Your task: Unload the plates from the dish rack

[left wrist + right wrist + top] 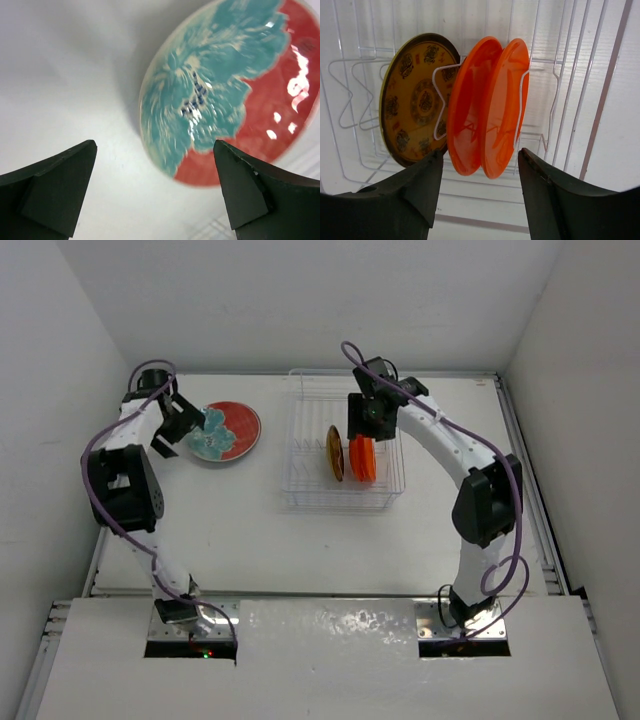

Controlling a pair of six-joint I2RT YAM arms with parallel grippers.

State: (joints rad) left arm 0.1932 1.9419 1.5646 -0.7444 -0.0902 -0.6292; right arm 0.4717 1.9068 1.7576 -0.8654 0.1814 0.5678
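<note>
Task is partly complete. One plate is out of the dish rack [343,455]. The red plate [240,426] lies flat on the bench [250,540] at ten o'clock in the overhead view. A teal pattern covers part of it, toward its eight o'clock rim and reaching that rim. The left jaws stand apart with nothing between them, just beside the red plate on its nine o'clock side; the left wrist view confirms the gap is empty and the plate lies beyond the fingertips.

Outstanding: the yellow plate [415,105] and the two orange plates [470,107] stand upright on edge between the prongs, side by side, in the three o'clock half of the rack. The right wrist view shows two orange rims close together, so these are two orange plates rather than one. The right jaws are apart and empty, held over the rack at the orange plates' twelve o'clock edge, lined up with them but not touching. Judgement: an orange plate is the likely next removal, and three plates are left.
</note>
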